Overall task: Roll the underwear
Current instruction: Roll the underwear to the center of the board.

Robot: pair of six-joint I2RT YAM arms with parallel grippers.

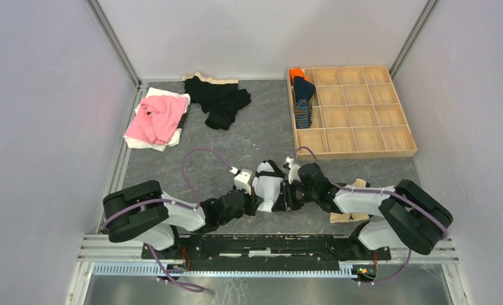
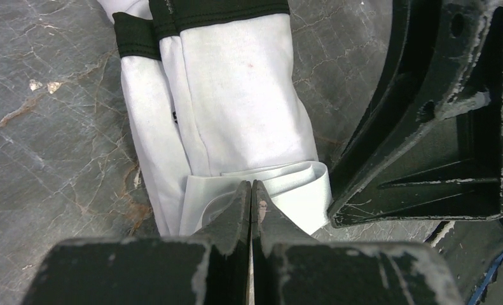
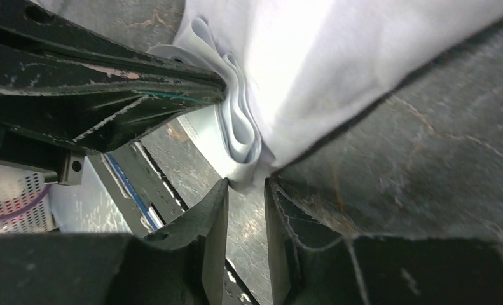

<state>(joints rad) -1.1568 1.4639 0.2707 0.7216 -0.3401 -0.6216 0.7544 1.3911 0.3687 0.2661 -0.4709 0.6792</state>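
White briefs (image 1: 269,190): I see them lying lengthwise at the middle of the desk's (image 1: 248,136) near edge, between my two arms. They are folded into a narrow strip, with the black trim at the end away from the left wrist camera.
Left pincer (image 2: 252,190): its fingers are pressed together, clamped on the folded white hem at the strip's near end.
Right pincer (image 3: 245,190): its fingers stand a narrow gap apart, with a fold of the white cloth dipping to their tips. I cannot tell whether they pinch it.
Navy striped briefs (image 1: 303,105): rolled, in the left column of the wooden tray (image 1: 353,154) at the far right corner, just in front of an orange piece (image 1: 297,74).
Far left corner: a pink garment (image 1: 156,117) lies on white cloth, with the black garments (image 1: 220,98) beside it along the far edge.
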